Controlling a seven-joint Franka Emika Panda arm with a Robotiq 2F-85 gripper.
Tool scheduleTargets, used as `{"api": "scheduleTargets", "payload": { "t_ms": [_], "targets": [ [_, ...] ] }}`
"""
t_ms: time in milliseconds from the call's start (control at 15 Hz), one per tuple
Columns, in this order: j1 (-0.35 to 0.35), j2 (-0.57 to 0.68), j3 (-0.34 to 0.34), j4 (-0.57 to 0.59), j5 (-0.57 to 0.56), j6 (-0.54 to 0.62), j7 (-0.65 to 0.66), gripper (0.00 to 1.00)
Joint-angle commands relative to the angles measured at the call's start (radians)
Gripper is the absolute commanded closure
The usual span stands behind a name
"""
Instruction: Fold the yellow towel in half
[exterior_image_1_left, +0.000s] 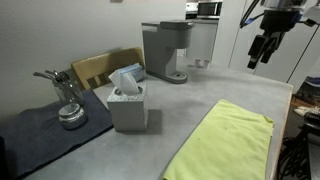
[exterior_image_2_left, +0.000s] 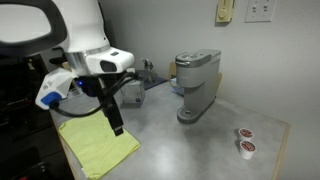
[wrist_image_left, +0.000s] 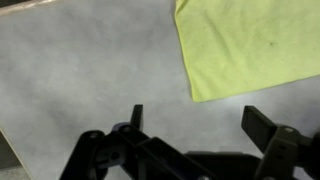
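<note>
The yellow towel lies flat on the grey table near its front edge; it also shows in an exterior view and in the wrist view at the top right. My gripper hangs in the air well above the table, off the towel's far end. In an exterior view it hangs just above the towel's edge. In the wrist view its fingers are spread wide with bare table between them. It holds nothing.
A grey tissue box stands left of the towel. A grey coffee machine stands at the back. A dark mat holds a metal item. Two small pods lie on the table.
</note>
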Motion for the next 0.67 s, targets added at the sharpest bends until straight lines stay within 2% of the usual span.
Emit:
{"api": "scheduleTargets", "payload": {
  "t_ms": [0,133,333,600],
  "targets": [
    [-0.027,0.000,-0.025,-0.016,0.015,0.003,-0.063,0.00],
    [-0.042,-0.002,-0.057,-0.031,0.019,0.008,-0.111,0.00],
    [-0.038,-0.006,-0.050,-0.031,0.022,0.009,-0.111,0.00],
    [-0.036,0.028,-0.023,-0.030,0.013,0.041,-0.033,0.00]
  ]
}}
